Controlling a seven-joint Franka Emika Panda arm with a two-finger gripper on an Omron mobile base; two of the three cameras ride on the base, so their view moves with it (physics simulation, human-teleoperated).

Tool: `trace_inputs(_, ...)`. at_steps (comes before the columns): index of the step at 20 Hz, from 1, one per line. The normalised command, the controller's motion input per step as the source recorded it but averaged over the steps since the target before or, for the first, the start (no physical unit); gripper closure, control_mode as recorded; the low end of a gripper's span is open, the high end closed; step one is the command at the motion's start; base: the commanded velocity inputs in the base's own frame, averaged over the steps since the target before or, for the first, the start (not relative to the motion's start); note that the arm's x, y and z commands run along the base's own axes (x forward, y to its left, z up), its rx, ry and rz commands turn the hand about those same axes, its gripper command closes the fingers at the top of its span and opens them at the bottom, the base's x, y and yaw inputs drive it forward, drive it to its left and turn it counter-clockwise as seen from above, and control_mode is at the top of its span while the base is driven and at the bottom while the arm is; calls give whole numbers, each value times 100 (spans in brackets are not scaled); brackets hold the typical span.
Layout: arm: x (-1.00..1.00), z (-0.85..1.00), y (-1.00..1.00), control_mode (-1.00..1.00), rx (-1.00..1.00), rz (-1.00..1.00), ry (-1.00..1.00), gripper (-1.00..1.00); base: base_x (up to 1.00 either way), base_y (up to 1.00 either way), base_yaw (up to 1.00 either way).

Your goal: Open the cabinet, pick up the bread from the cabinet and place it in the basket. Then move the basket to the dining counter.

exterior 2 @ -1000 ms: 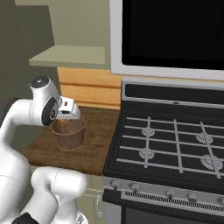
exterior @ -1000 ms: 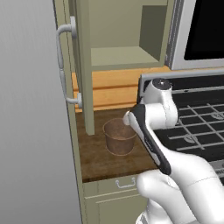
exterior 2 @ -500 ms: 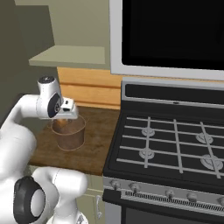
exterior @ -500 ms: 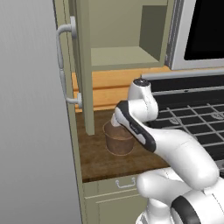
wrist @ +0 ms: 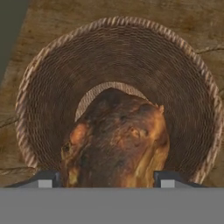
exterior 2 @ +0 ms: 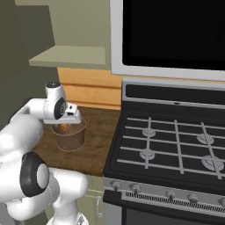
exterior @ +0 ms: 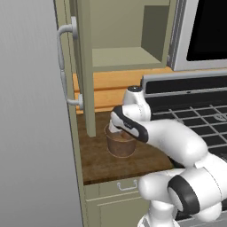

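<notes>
Hand view: you are looking straight down into the basket [wrist: 118, 65], with the bread [wrist: 116, 144] between the two finger tips [wrist: 43, 179], which sit at its left and right sides.
Gripper: your gripper [wrist: 105, 180] is closed narrowly on the bread, which is still inside the basket; in the right base view the gripper [exterior 2: 66, 124] is at the rim.
Bread: dark brown, crusted, with orange patches; it hides most of the pale basket floor.
Basket: it stands upright on the dark wood worktop [exterior: 95, 157], near the worktop's far left, just right of the open cabinet door [exterior: 84, 66].
Cabinet: the cabinet [exterior: 119, 40] stands open, and its whitish handle [exterior: 64, 66] faces left.
Writing: you can read no brand, label or lettering on any surface.
Edges: the stove [exterior 2: 171, 149] bounds the worktop on the right; the worktop's front edge lies near you.
Open room: bare wood lies around the basket on its near and right sides.
</notes>
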Motion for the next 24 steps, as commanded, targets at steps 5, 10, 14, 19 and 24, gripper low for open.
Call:
trace_inputs(5, 16, -14, 0, -100, -3, 0, 0, 100, 0, 0, 0)
trace_inputs(10, 0, -1, 0, -100, 0, 3, 0, 100, 0, 0, 0)
trace_inputs(14, 0, 0, 0, -100, 0, 2, 0, -100, 0, 0, 0)
trace_inputs(19, 1, 0, 0, -100, 0, 0, 0, -100, 0, 0, 0)
trace_inputs(24, 0, 0, 0, -100, 0, 0, 0, -100, 0, 0, 0)
